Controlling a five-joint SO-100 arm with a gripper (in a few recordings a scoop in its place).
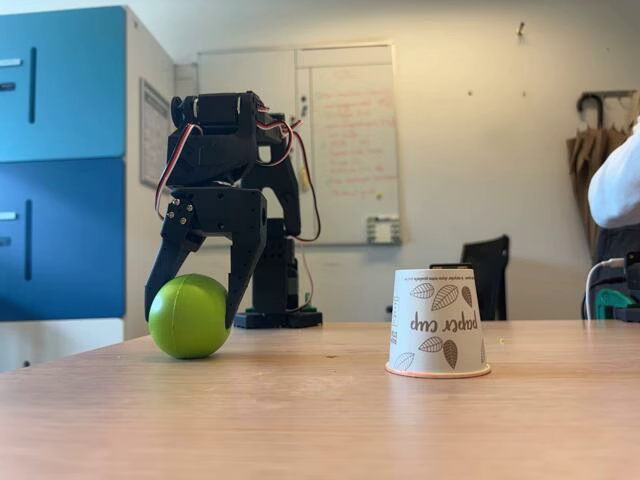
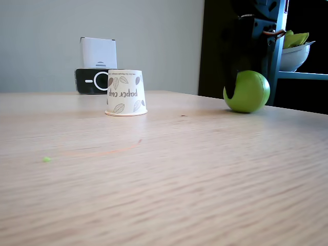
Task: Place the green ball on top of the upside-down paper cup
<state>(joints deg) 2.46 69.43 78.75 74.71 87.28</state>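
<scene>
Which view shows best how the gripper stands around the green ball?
A fixed view shows the gripper whole, its fingers closed on both sides of the green ball. Another fixed view shows the ball with one dark finger before it.

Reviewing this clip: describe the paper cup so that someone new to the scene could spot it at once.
On the wooden table, look to the right of the black gripper that straddles the green ball. The paper cup stands alone, upside down, white with brown leaves and inverted "paper cup" lettering.

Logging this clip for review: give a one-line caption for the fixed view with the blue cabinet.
Closed gripper holds the ball on the table; cup stands upside down, apart.
</scene>
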